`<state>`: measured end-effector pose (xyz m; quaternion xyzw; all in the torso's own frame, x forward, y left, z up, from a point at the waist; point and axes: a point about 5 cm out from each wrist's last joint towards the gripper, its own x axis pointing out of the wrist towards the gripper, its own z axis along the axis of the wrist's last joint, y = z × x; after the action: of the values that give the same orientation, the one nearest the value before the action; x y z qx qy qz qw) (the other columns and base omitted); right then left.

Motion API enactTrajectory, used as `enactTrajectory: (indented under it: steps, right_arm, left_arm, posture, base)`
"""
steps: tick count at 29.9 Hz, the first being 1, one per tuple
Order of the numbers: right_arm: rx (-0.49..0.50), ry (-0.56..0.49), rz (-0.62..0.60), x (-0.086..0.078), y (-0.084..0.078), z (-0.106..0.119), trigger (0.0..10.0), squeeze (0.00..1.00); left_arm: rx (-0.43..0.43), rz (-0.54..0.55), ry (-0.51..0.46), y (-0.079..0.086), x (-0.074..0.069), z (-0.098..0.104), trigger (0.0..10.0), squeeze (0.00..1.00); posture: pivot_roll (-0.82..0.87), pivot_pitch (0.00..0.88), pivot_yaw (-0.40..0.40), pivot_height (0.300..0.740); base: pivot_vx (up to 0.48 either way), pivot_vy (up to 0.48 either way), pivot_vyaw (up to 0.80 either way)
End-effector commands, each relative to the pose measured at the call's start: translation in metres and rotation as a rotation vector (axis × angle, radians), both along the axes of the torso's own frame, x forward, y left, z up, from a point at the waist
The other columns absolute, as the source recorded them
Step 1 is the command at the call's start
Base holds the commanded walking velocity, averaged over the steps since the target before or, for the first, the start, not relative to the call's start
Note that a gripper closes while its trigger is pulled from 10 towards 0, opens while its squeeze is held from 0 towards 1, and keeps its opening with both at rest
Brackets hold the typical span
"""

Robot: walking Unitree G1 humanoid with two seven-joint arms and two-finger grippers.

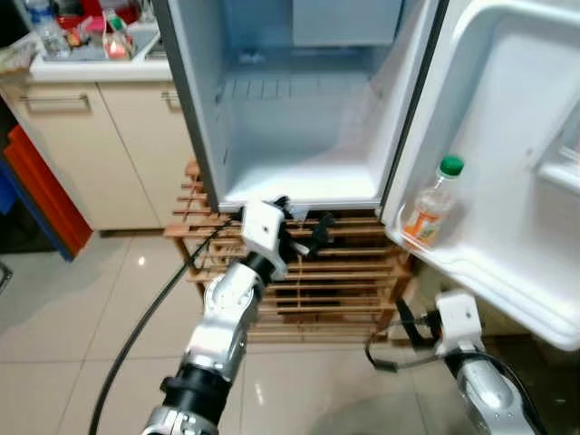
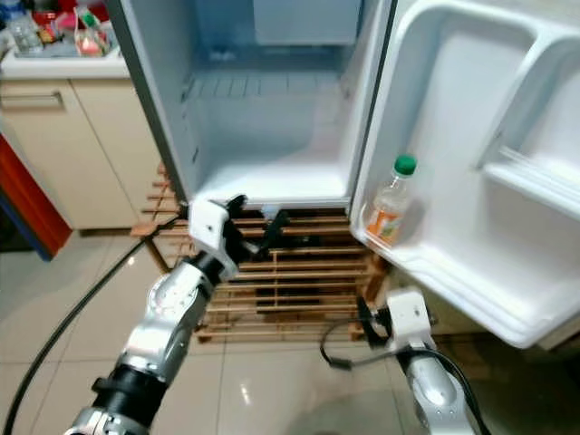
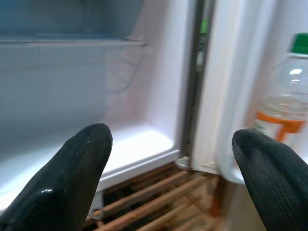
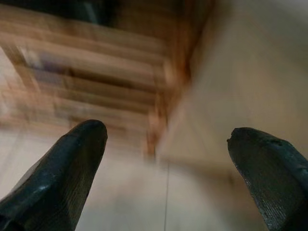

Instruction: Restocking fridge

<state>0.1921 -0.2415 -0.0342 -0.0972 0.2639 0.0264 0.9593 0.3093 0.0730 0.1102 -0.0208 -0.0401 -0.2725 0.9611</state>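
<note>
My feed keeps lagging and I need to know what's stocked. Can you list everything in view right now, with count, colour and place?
Small white fridge: one, white, door open, main compartment bare, standing on the rack.
Clear plastic bottle with green cap and orange label: one, upright in the lower shelf of the open door.
Slatted wooden rack: one, brown, under the fridge.
Beige cabinet: one, to the robot's left of the fridge, cluttered countertop with items too small to identify.
Black cables: two, one on each robot arm.
Left gripper: black, jaws open, before the fridge's lower edge.
Right gripper: black, jaws open, low by the rack.
</note>
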Motion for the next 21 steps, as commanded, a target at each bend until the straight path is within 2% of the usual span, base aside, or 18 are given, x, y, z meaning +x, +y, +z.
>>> enactTrajectory:
  steps: [1, 7, 8, 9, 11, 12, 13, 14, 17, 19, 20, 21]
  right_arm:
    - [0.017, 0.007, -0.122, -0.003, -0.011, -0.003, 10.0, 0.0]
    - [-0.004, -0.004, -0.093, 0.003, -0.01, 0.0, 10.0, 0.0]
    - [-0.007, 0.008, -0.075, 0.004, -0.009, -0.001, 10.0, 0.0]
    - [-0.01, 0.071, -0.063, 0.001, -0.008, -0.009, 10.0, 0.0]
    - [-0.011, 0.087, -0.063, -0.001, -0.008, -0.011, 10.0, 0.0]
    - [-0.04, 0.183, -0.093, -0.011, -0.014, -0.021, 10.0, 0.0]
    - [-0.051, 0.264, -0.181, -0.024, -0.025, -0.028, 10.0, 0.0]
    - [-0.051, 0.264, -0.181, -0.024, -0.025, -0.028, 10.0, 0.0]
    - [-0.067, 0.401, -0.373, -0.053, -0.047, -0.039, 10.0, 0.0]
    - [-0.091, 0.432, -0.427, -0.064, -0.059, -0.039, 10.0, 0.0]
    - [-0.091, 0.432, -0.427, -0.064, -0.059, -0.039, 10.0, 0.0]
    - [-0.11, 0.458, -0.463, -0.076, -0.066, -0.04, 10.0, 0.0]
  left_arm:
    - [0.027, 0.041, 0.041, 0.011, 0.002, -0.01, 10.0, 0.0]
    - [0.026, 0.035, 0.034, 0.009, 0.003, -0.008, 10.0, 0.0]
    - [0.028, 0.03, 0.022, 0.008, 0.003, -0.007, 10.0, 0.0]
    - [0.041, 0.023, 0.007, 0.006, 0.003, -0.005, 10.0, 0.0]
    - [0.045, 0.022, 0.004, 0.006, 0.003, -0.005, 10.0, 0.0]
    - [0.032, 0.016, 0.011, 0.005, 0.002, -0.005, 10.0, 0.0]
    - [0.028, 0.01, 0.025, 0.005, 0.001, -0.008, 10.0, 0.0]
    - [0.028, 0.01, 0.025, 0.005, 0.001, -0.008, 10.0, 0.0]
    - [0.013, -0.014, 0.036, 0.003, -0.002, -0.012, 10.0, 0.0]
    - [0.009, -0.028, 0.03, 0.0, -0.004, -0.012, 10.0, 0.0]
    - [0.009, -0.028, 0.03, 0.0, -0.004, -0.012, 10.0, 0.0]
    - [0.005, -0.037, 0.026, -0.003, -0.004, -0.011, 10.0, 0.0]
  posture:
    - [-0.24, 0.0, 0.042, 0.74]
    - [-0.24, 0.0, 0.042, 0.74]
    - [-0.24, 0.0, 0.041, 0.74]
    - [-0.24, 0.0, 0.039, 0.74]
    - [-0.24, 0.0, 0.039, 0.74]
    - [-0.23, 0.0, 0.035, 0.74]
    - [-0.23, 0.0, 0.035, 0.74]
    - [-0.23, 0.0, 0.035, 0.74]
    - [-0.23, 0.0, 0.036, 0.74]
    - [-0.24, 0.0, 0.035, 0.74]
    - [-0.24, 0.0, 0.035, 0.74]
    - [-0.25, 0.0, 0.035, 0.74]
  base:
    - [0.0, 0.0, 0.0]
    - [0.0, 0.0, 0.0]
    - [0.0, 0.0, 0.0]
    - [0.0, 0.0, 0.0]
    - [0.0, 0.0, 0.0]
    - [0.0, 0.0, 0.0]
    - [0.0, -0.431, 0.0]
    - [0.0, -0.431, 0.0]
    - [0.0, -0.446, 0.0]
    - [0.0, -0.441, 0.0]
    - [0.0, -0.439, 0.0]
    - [0.0, -0.439, 0.0]
